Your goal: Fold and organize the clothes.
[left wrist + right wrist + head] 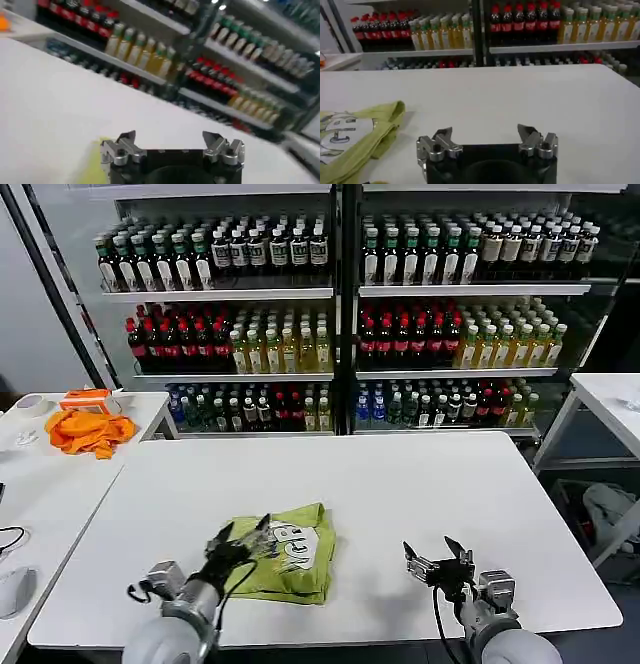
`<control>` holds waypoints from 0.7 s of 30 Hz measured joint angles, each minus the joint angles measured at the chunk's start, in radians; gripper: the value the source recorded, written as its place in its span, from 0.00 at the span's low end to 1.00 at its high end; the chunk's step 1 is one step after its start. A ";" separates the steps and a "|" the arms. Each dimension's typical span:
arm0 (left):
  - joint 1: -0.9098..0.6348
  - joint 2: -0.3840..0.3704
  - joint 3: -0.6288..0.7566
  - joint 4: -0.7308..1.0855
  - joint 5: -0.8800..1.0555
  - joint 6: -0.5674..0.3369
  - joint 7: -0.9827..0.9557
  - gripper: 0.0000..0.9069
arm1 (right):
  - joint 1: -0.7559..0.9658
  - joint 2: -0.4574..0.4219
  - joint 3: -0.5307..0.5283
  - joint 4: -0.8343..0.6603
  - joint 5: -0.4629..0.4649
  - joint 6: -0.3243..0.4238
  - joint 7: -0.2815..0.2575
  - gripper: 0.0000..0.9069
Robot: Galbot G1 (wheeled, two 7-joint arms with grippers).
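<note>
Both of my end effectors hang over the near edge of the white surface [400,484], and neither holds anything. My left end effector [243,536] hovers over the near left part of the yellow-green short-sleeved cotton T-shirt [290,552], its fingers spread wide with nothing between them; in the left wrist view the same end effector [172,145] shows wide, with a sliver of the yellow-green cloth [95,165] below it. My right end effector [438,562] sits apart from the shirt, to its right, over bare surface, likewise wide and empty [487,142].

The shirt lies near the front edge, slightly left of centre, already gathered into a compact, roughly square bundle with a pale print [295,544] facing up, though it was said to be plain. From the right wrist view its edge [365,132] looks layered and somewhat lumpy. I judge the folding mostly done; what may remain is squaring the stack or moving it to its resting place. A bright orange cloth [88,430] sits on the neighbouring table, well apart.
</note>
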 measured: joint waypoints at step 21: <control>-0.036 -0.004 -0.004 0.148 0.021 0.050 0.035 0.98 | -0.025 -0.004 0.022 0.027 -0.001 0.000 0.000 1.00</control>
